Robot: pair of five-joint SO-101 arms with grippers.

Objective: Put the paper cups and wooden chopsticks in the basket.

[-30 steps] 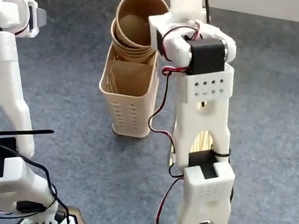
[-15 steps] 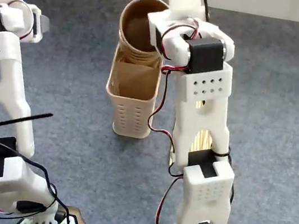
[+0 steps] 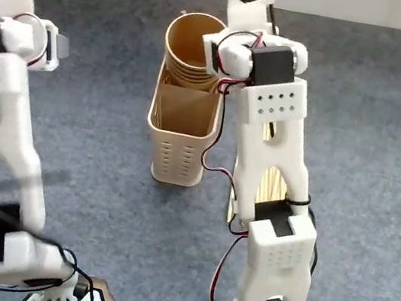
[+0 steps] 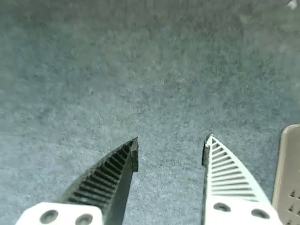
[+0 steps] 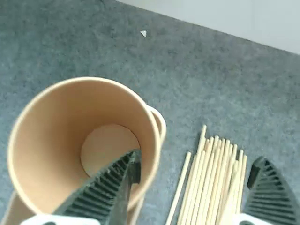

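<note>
1. At left, the left gripper hangs over the grey carpet. Its jaws are apart with nothing between them, and a corner of the basket is near one finger.
2. Mid-table, the cream perforated basket stands upright. A nested stack of paper cups sits in its far end, with the rims rising well above the basket wall.
3. The cups look light and thin-walled, so they would probably crush or go oval under a hard squeeze. The sensible hold is a soft pinch on the rim wall, one finger inside and one outside. Because they are nested, lifting the top cup may drag the others up with it.
4. The right gripper is spread wide. Its dark finger is down inside the mouth of the top cup, and the other finger is well out over the chopsticks. The gap between the jaws is too wide to be pinching anything.
5. At right, the wooden chopsticks lie in a loose bundle on the carpet beside the basket, beneath the right arm. They look light, stiff and smooth, and are likely to roll or fan apart. A grip across the middle of the bundle should keep them balanced and together.
6. No brand, label or writing can be read on the cups, basket or chopsticks.
</note>
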